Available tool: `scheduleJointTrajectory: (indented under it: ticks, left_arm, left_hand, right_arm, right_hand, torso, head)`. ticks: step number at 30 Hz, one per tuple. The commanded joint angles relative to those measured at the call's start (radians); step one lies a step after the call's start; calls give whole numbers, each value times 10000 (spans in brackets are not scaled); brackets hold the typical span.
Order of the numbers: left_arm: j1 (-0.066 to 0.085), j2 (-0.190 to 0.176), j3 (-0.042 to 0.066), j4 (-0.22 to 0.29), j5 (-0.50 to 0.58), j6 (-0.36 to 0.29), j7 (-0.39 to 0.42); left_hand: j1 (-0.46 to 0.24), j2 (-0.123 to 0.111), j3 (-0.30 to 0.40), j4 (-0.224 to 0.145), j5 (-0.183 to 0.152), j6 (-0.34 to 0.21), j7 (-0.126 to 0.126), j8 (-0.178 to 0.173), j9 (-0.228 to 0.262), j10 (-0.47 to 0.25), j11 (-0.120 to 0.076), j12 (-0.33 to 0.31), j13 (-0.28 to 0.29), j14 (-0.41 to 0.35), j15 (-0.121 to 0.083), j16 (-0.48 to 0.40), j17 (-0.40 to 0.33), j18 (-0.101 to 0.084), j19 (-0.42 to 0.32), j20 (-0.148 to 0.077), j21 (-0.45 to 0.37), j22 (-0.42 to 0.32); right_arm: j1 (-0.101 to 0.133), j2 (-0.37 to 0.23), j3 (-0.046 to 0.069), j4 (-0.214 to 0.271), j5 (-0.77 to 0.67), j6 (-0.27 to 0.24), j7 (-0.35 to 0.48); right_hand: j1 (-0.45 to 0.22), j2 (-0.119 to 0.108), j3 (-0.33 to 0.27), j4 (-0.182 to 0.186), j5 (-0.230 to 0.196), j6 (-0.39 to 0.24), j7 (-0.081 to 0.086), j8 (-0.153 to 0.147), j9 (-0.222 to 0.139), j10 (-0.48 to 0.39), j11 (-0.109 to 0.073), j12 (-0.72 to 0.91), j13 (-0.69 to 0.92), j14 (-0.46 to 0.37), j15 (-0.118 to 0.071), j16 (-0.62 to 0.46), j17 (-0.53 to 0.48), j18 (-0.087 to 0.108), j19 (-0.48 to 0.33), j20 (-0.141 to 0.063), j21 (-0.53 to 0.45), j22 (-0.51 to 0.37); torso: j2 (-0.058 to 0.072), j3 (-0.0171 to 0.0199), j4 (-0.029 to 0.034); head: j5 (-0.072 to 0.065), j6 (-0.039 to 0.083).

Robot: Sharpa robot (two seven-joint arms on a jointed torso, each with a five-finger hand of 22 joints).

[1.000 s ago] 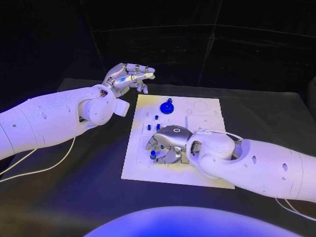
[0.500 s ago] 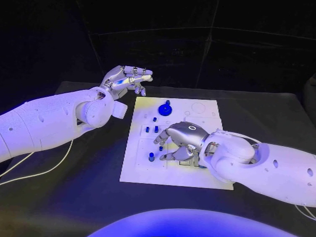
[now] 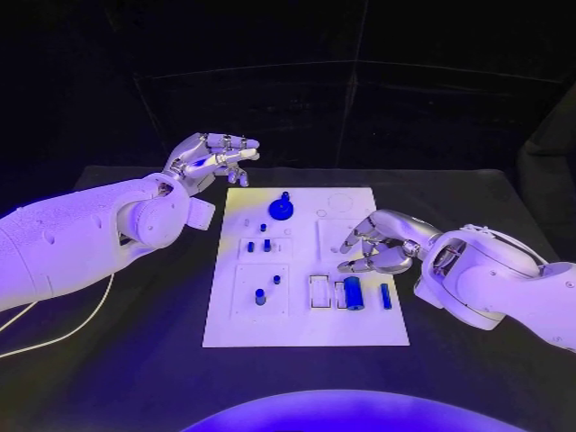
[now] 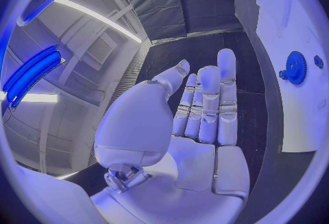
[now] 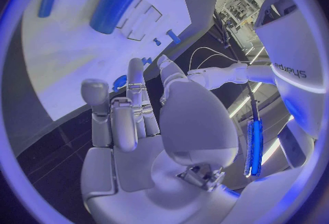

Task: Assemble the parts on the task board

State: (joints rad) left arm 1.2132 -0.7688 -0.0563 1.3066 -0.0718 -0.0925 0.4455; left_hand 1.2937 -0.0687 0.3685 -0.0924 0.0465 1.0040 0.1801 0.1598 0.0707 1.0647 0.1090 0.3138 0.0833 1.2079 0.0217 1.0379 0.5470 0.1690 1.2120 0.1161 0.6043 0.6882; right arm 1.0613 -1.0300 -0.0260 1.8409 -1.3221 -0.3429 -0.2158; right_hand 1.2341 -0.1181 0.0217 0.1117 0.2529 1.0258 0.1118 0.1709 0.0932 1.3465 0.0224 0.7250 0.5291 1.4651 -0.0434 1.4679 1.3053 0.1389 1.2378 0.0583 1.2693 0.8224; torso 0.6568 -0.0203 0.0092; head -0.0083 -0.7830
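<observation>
The right hand (image 3: 382, 243) has lifted off the task board (image 3: 237, 324), fingers loosely curled, empty, leaving a blue cylinder (image 3: 353, 292) seated. The left hand (image 3: 211, 157) hovers, fingers curled on nothing.

the task board (image 3: 366, 328) is a smooth matt white plate, the blue parts (image 3: 353, 292) on it look like glossy plastic, the hands (image 3: 382, 245) shine like polished metal, and the table (image 3: 132, 360) is dull black.

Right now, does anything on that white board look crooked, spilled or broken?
Nothing stands out. The blue parts lie or stand in tidy rows on the task board, which sits square and looks undamaged. Both hands, left and right, hold nothing.
</observation>
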Motion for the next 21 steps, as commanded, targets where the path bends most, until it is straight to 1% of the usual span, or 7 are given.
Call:
scheduleJointTrajectory:
  ticks: [1, 2, 5, 9, 12, 17, 21]
  left_arm:
    - [14, -14, 3, 31, 36, 120, 29]
    - [13, -17, 0, 32, 36, 121, 32]
    - [13, -26, -6, 33, 36, 122, 34]
    - [12, -36, -14, 42, 36, 131, 37]
    - [12, -45, -18, 47, 36, 133, 37]
    - [11, -57, -23, 51, 36, 146, 37]
    - [8, -66, -27, 52, 36, 167, 35]
  left_hand:
    - [-7, 28, -70, 9, 17, -44, 14, 46, -9, -84, -20, 44, 14, -86, -5, -55, -8, 125, 7, 21, -66, -14]
    - [-7, 28, -70, 9, 17, -44, 14, 46, -9, -84, -20, 44, 14, -86, -5, -55, -8, 125, 7, 21, -66, -14]
    - [-7, 28, -70, 9, 17, -44, 14, 46, -9, -84, -20, 44, 14, -86, -5, -55, -8, 125, 7, 21, -66, -14]
    - [-7, 28, -70, 9, 17, -44, 14, 46, -9, -84, -20, 44, 14, -86, -5, -55, -8, 125, 7, 21, -66, -14]
    - [-7, 28, -70, 9, 17, -44, 14, 46, -9, -84, -20, 44, 14, -86, -5, -55, -8, 125, 7, 21, -66, -14]
    - [-17, 27, -86, 15, 17, -43, 14, 52, -7, -84, -20, 55, 16, -88, -4, -51, -8, 125, 9, 23, -68, -16]
    - [-24, 26, -97, 19, 17, -42, 14, 56, -6, -84, -20, 63, 18, -89, -3, -49, -9, 125, 11, 24, -70, -18]
  right_arm:
    - [16, -261, -2, 193, 611, 181, -1323]
    - [14, -378, -5, 258, 435, 236, -1557]
    - [8, -515, -9, 344, 56, 388, -1995]
    - [-53, -540, -17, 393, -301, 689, -2506]
    - [-158, -442, -23, 372, -451, 830, -2733]
    - [-359, -171, -32, 258, -585, 934, -2966]
    - [-445, 52, -38, 146, -599, 940, -3118]
  right_hand:
    - [-77, 158, -528, 347, 114, -111, -39, 245, 47, -201, -6, 1322, 1685, 651, -50, 120, 312, -136, 122, 44, 104, 202]
    - [-75, 190, -706, 459, 93, -137, -41, 333, 65, -167, 13, 1830, 2362, 664, -38, 164, 409, -131, 145, 31, 134, 264]
    - [-116, 256, -1020, 694, 109, -129, -59, 507, 114, 146, -10, 3029, 3869, 696, -56, 256, 615, -130, 147, 26, 145, 279]
    - [-228, 297, -1400, 1055, 102, -120, -91, 695, 191, 393, -25, 4027, 5148, 730, -70, 354, 844, -136, 171, 12, 165, 326]
    - [-216, 296, -1637, 1334, 38, -160, -95, 810, 243, 430, -27, 4370, 5654, 737, -53, 386, 917, -131, 176, 5, 169, 339]
    - [-195, 237, -1794, 1565, -8, -221, -87, 879, 274, 459, -11, 4575, 5975, 743, -52, 406, 964, -138, 176, 18, 169, 345]
    - [-110, 166, -1866, 1660, -100, -252, -84, 925, 295, 491, -7, 4708, 6177, 747, -47, 419, 996, -138, 173, 24, 166, 348]
  torso:
    - [-30, -17, -109]
    - [-46, -16, -135]
    - [-68, -18, -183]
    - [-94, -27, -187]
    - [-89, -33, -185]
    - [-83, -23, -174]
    - [-76, -31, -190]
  head:
    - [-119, 31]
    - [-147, 36]
    - [-165, 35]
    - [-166, 17]
    - [-154, 13]
    - [-149, 8]
    - [-122, -3]
